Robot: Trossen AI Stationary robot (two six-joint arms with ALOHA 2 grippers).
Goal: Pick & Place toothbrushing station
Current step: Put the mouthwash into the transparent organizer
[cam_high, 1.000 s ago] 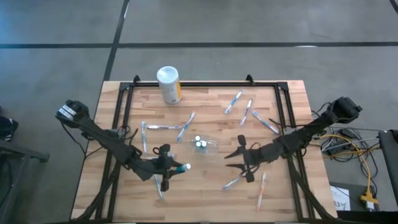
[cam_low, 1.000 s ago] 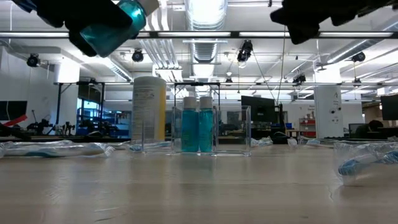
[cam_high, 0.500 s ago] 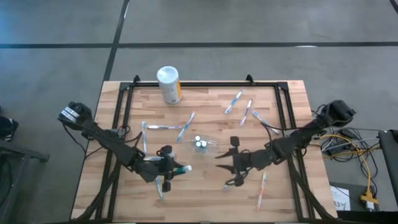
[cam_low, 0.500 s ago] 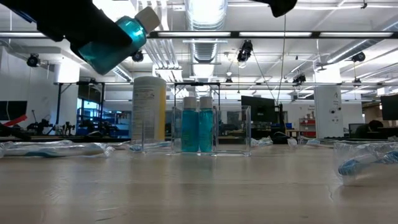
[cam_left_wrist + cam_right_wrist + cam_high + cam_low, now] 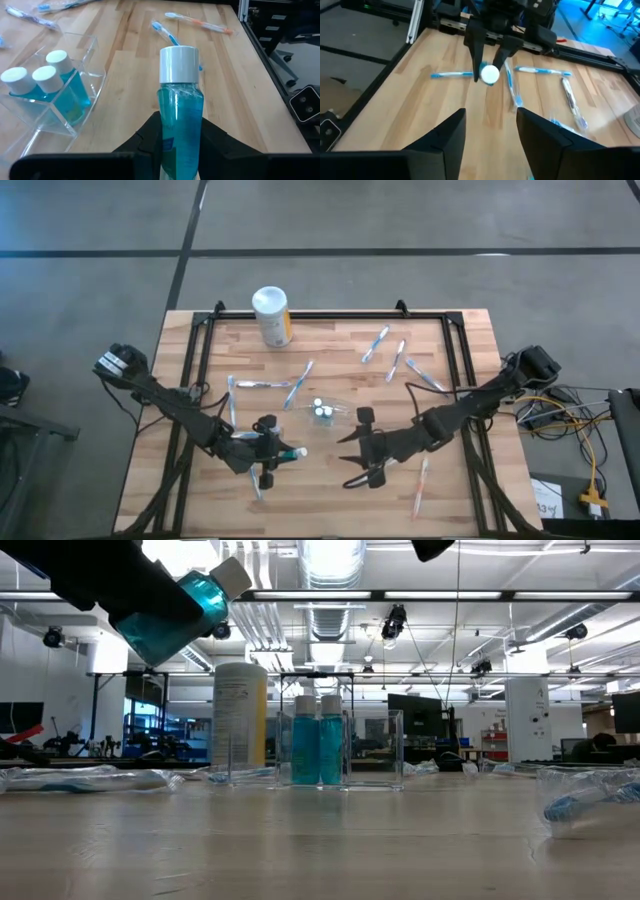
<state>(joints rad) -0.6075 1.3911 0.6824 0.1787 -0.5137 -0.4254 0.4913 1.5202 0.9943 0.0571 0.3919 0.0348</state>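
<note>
My left gripper (image 5: 272,452) is shut on a teal tube with a white cap (image 5: 180,107), held above the table's near middle. In the low view the tube (image 5: 178,615) is up in the air and tilted. A clear plastic cup (image 5: 330,412) stands on its base at the table's centre with teal tubes (image 5: 52,82) upright inside it. Several white and light-blue toothbrushes (image 5: 300,385) lie flat around it. My right gripper (image 5: 346,460) is open and empty, just right of the held tube. Its fingers (image 5: 447,135) point at the tube's cap (image 5: 490,74). My left gripper pinches the tube's body (image 5: 176,142), at the half away from the cap, between its two fingers. The fingers come from the table's left and lie along the tube. The cap end (image 5: 178,64) sticks out past the fingertips. The tube is lifted clear, tilted with its cap end higher and toward the table's right.
A white cylindrical canister with a yellow label (image 5: 271,315) stands at the far edge, left of centre. Toothbrushes lie at the far right (image 5: 397,360) and near right (image 5: 420,485). A black frame rail (image 5: 205,370) runs along each side of the table.
My right gripper has moved toward the table's left and slightly toward the near edge. It has closed in on the tube in my left gripper and has stayed open. The cup and toothbrushes have not moved.
</note>
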